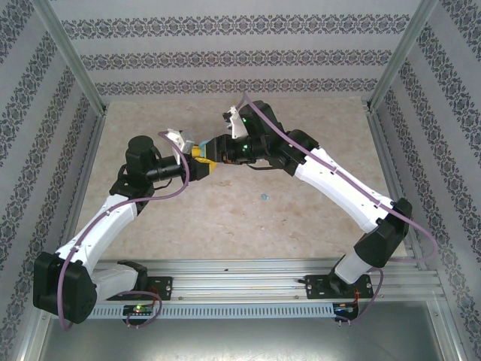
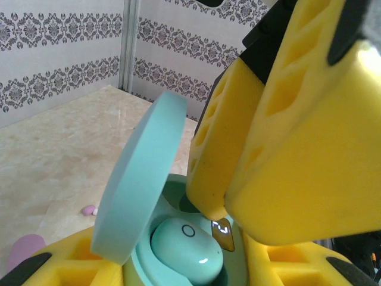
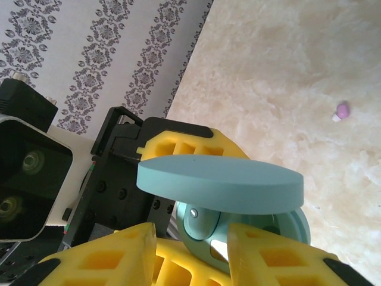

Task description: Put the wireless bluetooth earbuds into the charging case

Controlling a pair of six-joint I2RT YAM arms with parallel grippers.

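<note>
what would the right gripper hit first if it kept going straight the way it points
Most likely the cyan earbud seated in the open cyan case that the left gripper holds: the right gripper points into the base below the raised lid. Depth is unclear.

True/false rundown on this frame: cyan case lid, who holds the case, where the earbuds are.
1. The cyan case has its lid shut. False: the lid stands open.
2. The left gripper holds the cyan case. True.
3. The cyan case has no earbud in it. False: a cyan earbud sits inside.
4. A pink earbud lies loose on the table. True.
</note>
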